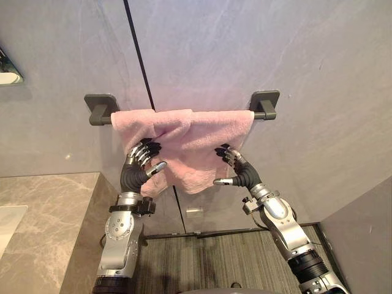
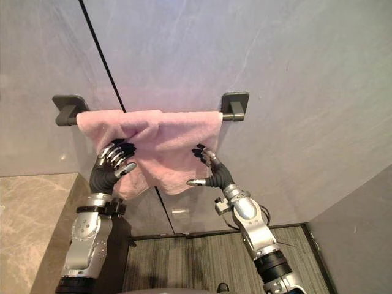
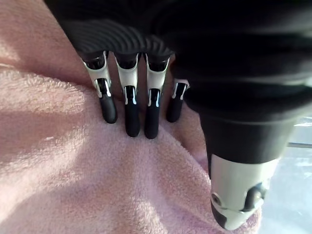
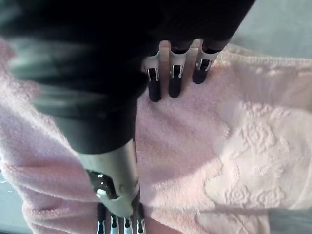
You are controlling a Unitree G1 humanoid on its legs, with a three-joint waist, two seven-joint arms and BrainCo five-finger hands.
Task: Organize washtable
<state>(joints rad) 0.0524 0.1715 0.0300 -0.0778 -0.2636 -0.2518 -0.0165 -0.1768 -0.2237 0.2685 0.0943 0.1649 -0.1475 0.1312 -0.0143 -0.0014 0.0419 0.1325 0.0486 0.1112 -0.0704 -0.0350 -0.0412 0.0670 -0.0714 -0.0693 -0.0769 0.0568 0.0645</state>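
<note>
A pink towel point(image 1: 184, 138) hangs bunched over a dark towel bar, between the left bracket point(image 1: 101, 108) and the right bracket point(image 1: 264, 104) on the grey wall. My left hand point(image 1: 138, 168) rests against the towel's lower left part. Its fingers point(image 3: 131, 112) lie straight on the cloth and the thumb point(image 3: 239, 195) stands clear, so the hand is open. My right hand point(image 1: 237, 171) touches the towel's lower right edge. Its fingers point(image 4: 170, 83) are straight on the fluffy cloth point(image 4: 253, 146) with the thumb point(image 4: 114, 180) apart, so it is open as well.
A marble counter point(image 1: 49, 202) with a pale basin corner point(image 1: 7, 223) lies at the lower left. A shelf edge point(image 1: 7, 72) juts from the wall at the far left. Striped dark flooring point(image 1: 208, 263) lies below, and a grey panel point(image 1: 364, 236) stands at the lower right.
</note>
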